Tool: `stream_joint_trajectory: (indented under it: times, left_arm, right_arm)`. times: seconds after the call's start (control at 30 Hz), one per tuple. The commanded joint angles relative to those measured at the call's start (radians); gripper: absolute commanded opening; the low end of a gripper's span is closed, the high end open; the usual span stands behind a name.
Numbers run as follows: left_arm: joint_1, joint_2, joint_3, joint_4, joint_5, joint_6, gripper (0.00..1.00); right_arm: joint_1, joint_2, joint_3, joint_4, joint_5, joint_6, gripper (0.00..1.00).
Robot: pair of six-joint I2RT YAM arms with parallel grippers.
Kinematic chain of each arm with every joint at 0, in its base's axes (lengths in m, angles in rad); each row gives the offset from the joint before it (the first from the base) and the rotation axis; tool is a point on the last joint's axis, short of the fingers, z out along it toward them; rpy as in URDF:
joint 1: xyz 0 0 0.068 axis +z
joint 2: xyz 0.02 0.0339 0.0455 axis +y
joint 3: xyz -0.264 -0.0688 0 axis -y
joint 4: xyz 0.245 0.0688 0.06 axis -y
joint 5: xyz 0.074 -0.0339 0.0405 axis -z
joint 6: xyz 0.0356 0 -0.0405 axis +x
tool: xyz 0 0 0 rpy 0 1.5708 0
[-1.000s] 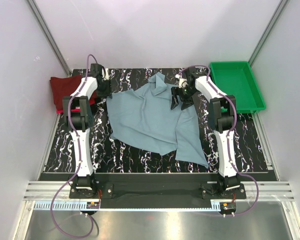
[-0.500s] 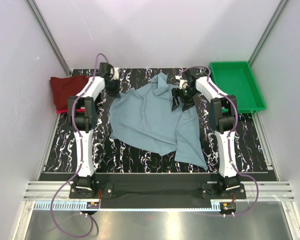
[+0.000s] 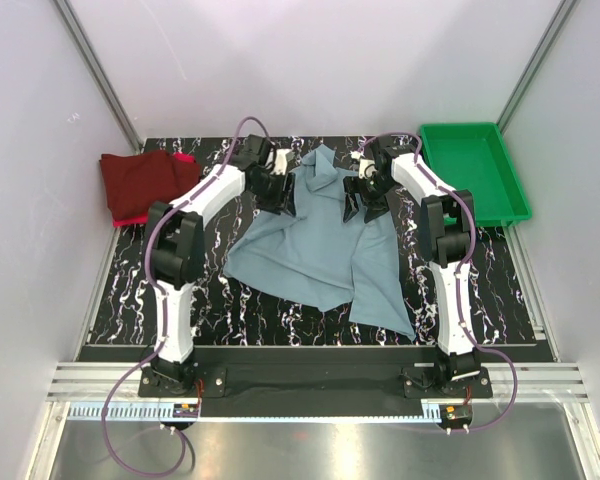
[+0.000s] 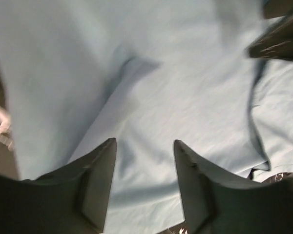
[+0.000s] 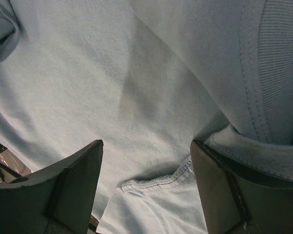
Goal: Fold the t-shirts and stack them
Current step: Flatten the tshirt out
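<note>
Since the left claw (image 3: 277, 192) dragged the grey-blue t-shirt's (image 3: 310, 245) corner inward on the table (image 3: 205, 300) and let go, it and the right claw (image 3: 366, 198) both hover jaws apart; first fold's barely started, I'd say.

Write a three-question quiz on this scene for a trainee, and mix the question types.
1. True or false: the left fingers and the right fingers both hang over the grey-blue shirt.
2. Where on the table does the maroon shirt lie? A: near edge. B: far left. C: far right.
3. Fill in: the right fingers stand ___, with nothing between them.

Key: 1 true; 2 B; 3 open.
</note>
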Motion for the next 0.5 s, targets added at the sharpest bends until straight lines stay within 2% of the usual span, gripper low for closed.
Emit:
stream_joint_trajectory:
  times: [0.0, 0.07, 0.1, 0.3, 0.47]
  left_arm:
    - [0.071, -0.084, 0.006, 0.016, -0.024, 0.011, 0.59]
    - [0.091, -0.087, 0.030, 0.011, -0.124, 0.048, 0.64]
    - [0.110, -0.081, 0.059, 0.006, -0.136, 0.067, 0.63]
    - [0.134, 0.052, 0.208, -0.021, -0.058, 0.150, 0.54]
    - [0.141, 0.192, 0.314, -0.001, 0.024, 0.197, 0.52]
  right_arm:
    - [-0.003, -0.054, -0.005, 0.007, -0.025, 0.006, 0.80]
    - [-0.003, -0.056, 0.003, 0.010, -0.027, 0.009, 0.80]
    - [-0.003, -0.056, 0.004, 0.012, -0.027, 0.010, 0.80]
    - [-0.003, -0.057, 0.001, 0.013, -0.030, 0.010, 0.80]
    - [-0.003, -0.060, -0.010, 0.013, -0.035, 0.009, 0.80]
